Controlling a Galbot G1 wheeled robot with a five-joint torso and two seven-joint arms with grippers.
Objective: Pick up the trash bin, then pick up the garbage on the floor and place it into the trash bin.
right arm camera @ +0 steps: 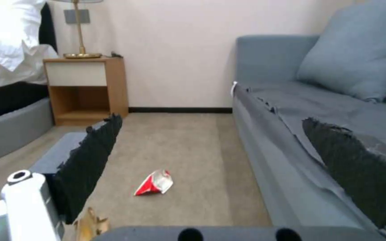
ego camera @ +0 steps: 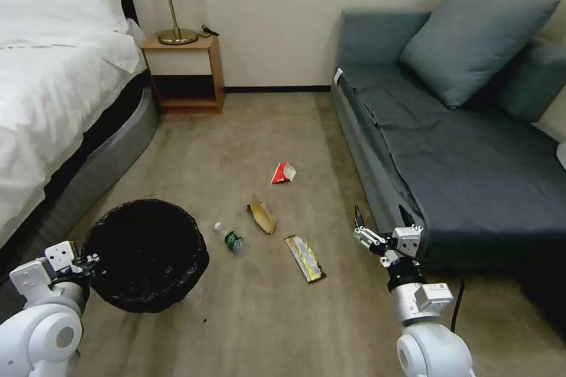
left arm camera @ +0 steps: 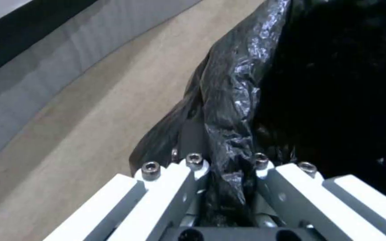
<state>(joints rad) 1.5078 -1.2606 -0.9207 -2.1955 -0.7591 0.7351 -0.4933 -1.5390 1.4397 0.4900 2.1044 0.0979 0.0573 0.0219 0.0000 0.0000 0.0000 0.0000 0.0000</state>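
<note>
On my head feed the bed [ego camera: 53, 70] runs along the left and the grey sofa [ego camera: 460, 147] along the right, with the carpeted floor [ego camera: 247, 129] between them; a wooden nightstand [ego camera: 186, 73] carrying a brass lamp [ego camera: 171, 6] stands against the far wall.

The trash bin [ego camera: 147, 253] sits low on the left near the bed base, its black liner [left arm camera: 229, 100] wrinkled over the rim; I cannot tell whether it rests on the floor or is lifted. My left gripper [ego camera: 88, 262] is at the bin's left edge, and through its wrist camera I see the fingers [left arm camera: 193, 160] clenched on a fold of liner at the rim.

My right gripper [ego camera: 380, 221] hovers near the sofa's front edge, released, its 2 black pads [right arm camera: 90, 157] spread wide with nothing between them.

4 pieces of garbage lie on the floor between the grippers: the long gold wrapper [ego camera: 305, 258] nearest me; the tan paper scrap [ego camera: 262, 216] beyond it; the clear bottle [ego camera: 230, 237] with a green label just beside the bin; the red-and-white packet [ego camera: 283, 172] farthest off.
</note>
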